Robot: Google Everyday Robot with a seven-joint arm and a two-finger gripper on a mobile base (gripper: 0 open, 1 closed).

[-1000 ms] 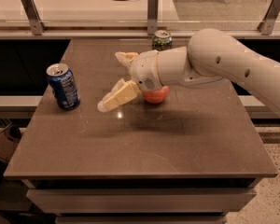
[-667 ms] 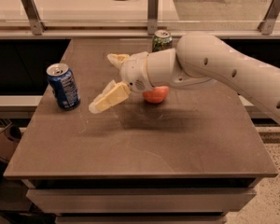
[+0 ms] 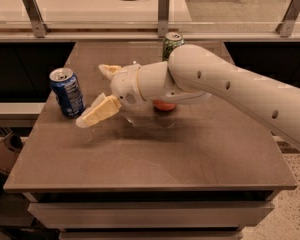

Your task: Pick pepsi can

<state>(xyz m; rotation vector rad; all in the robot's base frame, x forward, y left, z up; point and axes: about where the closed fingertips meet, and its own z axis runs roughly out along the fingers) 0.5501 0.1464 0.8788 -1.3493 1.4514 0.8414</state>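
Observation:
The pepsi can (image 3: 66,92) is blue with white markings and a silver top. It stands upright near the left edge of the brown table (image 3: 155,154). My gripper (image 3: 92,94) is just to the right of the can, with its jaws spread wide. One cream finger (image 3: 97,112) reaches low toward the can's base and the other finger (image 3: 109,70) sits farther back. The gripper holds nothing and does not touch the can.
A green can (image 3: 171,44) with a silver top stands at the back of the table, partly behind my arm. An orange-red object (image 3: 164,105) shows under the arm. A rail and glass counter run behind the table.
My arm and gripper have moved left toward the pepsi can. The cans have not moved.

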